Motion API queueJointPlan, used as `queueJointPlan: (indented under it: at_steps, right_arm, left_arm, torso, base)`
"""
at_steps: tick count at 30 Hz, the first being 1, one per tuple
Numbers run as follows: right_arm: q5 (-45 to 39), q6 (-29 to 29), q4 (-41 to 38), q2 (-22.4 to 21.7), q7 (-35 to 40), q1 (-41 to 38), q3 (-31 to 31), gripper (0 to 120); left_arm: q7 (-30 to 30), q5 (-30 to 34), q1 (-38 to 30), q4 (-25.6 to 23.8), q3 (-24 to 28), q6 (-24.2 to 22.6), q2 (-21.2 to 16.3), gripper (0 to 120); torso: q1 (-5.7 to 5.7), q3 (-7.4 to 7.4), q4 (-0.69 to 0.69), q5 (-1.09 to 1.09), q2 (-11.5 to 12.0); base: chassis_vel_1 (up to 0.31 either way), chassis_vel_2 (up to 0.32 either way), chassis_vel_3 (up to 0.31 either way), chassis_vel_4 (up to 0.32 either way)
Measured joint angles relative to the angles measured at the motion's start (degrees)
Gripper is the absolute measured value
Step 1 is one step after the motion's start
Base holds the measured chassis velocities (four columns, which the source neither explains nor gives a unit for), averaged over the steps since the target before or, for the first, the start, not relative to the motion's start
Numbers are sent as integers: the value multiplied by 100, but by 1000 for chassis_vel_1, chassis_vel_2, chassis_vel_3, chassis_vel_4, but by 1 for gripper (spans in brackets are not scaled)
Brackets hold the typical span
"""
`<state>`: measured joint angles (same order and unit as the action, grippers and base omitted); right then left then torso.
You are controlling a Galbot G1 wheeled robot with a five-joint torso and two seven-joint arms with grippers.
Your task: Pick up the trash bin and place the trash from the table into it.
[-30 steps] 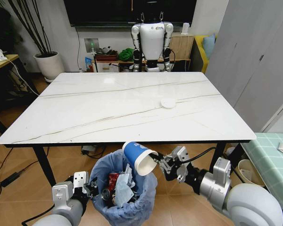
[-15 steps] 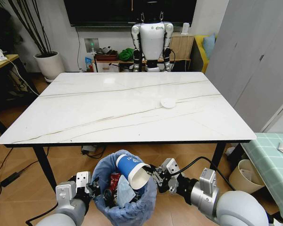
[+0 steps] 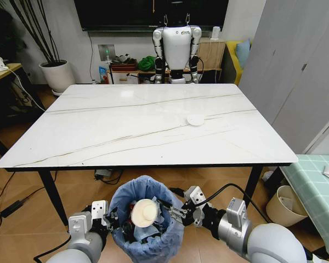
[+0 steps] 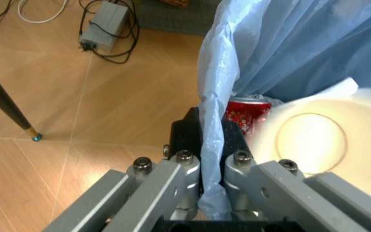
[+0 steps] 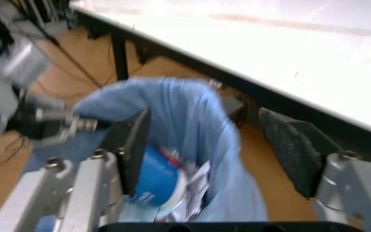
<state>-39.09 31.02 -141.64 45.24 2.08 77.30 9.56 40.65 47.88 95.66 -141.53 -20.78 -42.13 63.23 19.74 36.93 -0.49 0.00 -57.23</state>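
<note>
Bin [image 3: 146, 241]: round, lined with a wrinkly light blue bag, held off the floor in front of the table's near edge, between the two arms.

Left gripper [image 3: 111, 218]: at the bin's left rim. In the left wrist view its fingers [image 4: 185, 137] are clamped together on the bag and rim [image 4: 210, 145], one finger inside, one outside.

Right gripper [image 3: 175, 211]: at the bin's right rim, over the opening. Fingers spread apart, nothing between them; in the right wrist view the bin [image 5: 192, 125] lies beyond the open fingers [image 5: 134, 145].

Cup [image 3: 144, 212]: blue-and-white paper, inside the bin, lying tilted on the other litter, its white inside facing up. Blue side visible in the right wrist view [image 5: 154, 181].

Other contents: white tissue [image 3: 148, 233] and a red can [image 4: 247, 110] under and beside the cup.

Table [image 3: 98, 137]: white marble-look top, black legs.

Lid [image 3: 196, 119]: white, round, flat on the table, right of centre, well apart from the bin.
</note>
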Motion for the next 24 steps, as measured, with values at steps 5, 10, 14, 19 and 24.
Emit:
queueJointPlan:
  at_steps: [5,10,14,19,24]
  right_arm:
    - [-1096,25,-44,-72,645,-738,284,85]
    - [-1932,24,409,-232,1368,-1513,377,99]
    - [-2219,28,882,-269,1599,-1973,348,100]
    - [-3127,229,1616,-145,2230,-2963,166,100]
    - [-3585,354,2171,-98,2538,-3662,-32,100]
  left_arm:
    - [-10,-2,69,-32,-21,0,2,0]
    - [-27,-2,118,-70,-75,0,-4,0]
    - [-34,-4,144,-87,-102,0,2,0]
    - [-60,-4,153,-103,-135,0,-17,0]
    - [-124,6,118,-90,-147,0,-76,0]
  torso:
    - [0,0,1,0,0]
    - [0,0,1,0,0]
    - [0,1,0,1,0]
    - [0,1,1,1,0]
    - [0,1,0,-2,0]
  base:
    - [0,0,0,0]
    - [0,0,0,0]
    - [0,0,0,0]
    - [0,0,0,0]
    - [0,0,0,0]
